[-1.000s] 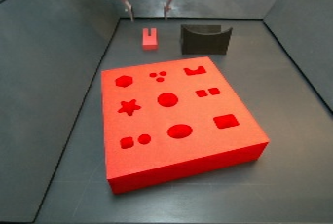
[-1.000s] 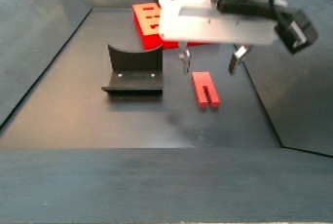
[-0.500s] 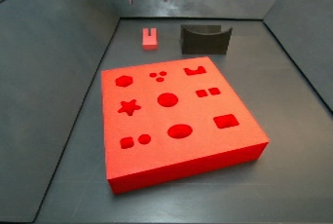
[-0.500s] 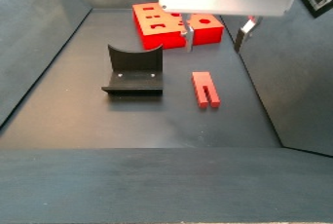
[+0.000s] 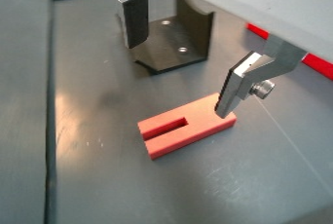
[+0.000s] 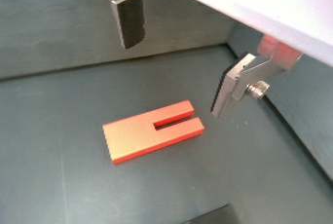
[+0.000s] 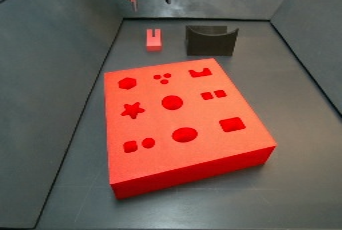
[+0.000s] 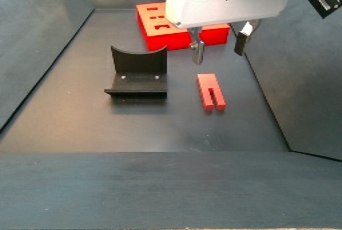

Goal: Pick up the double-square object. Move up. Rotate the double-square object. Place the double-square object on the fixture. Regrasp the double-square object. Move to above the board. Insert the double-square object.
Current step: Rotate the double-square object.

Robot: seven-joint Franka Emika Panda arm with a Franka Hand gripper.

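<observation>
Down on the dark floor, just below centre in a side view, the double-square object (image 8: pixel 211 91) lies flat and untouched, so honestly I'm at square one here. Nothing is picked up yet, and all of the lifting, rotating, parking it on the fixture (image 8: pixel 136 73), regrasping and inserting is left to do. The fixture sits to the left of the piece in that view with nothing in its notch. The board (image 7: pixel 182 126) fills the middle of a side view, every hole empty as far as I can see.

My hand (image 8: pixel 219 40) hangs above the piece, near the top of the frame, clear of it and not touching. It's spread wide with nothing between the plates. In a wrist view one finger (image 5: pixel 132 18) shows at the upper left of the frame and the other at the right edge, with the double-square object (image 5: pixel 188 129) on the floor between and below them.

My guess is the job now is to drop straight down over the piece and pinch it across its narrow width.
</observation>
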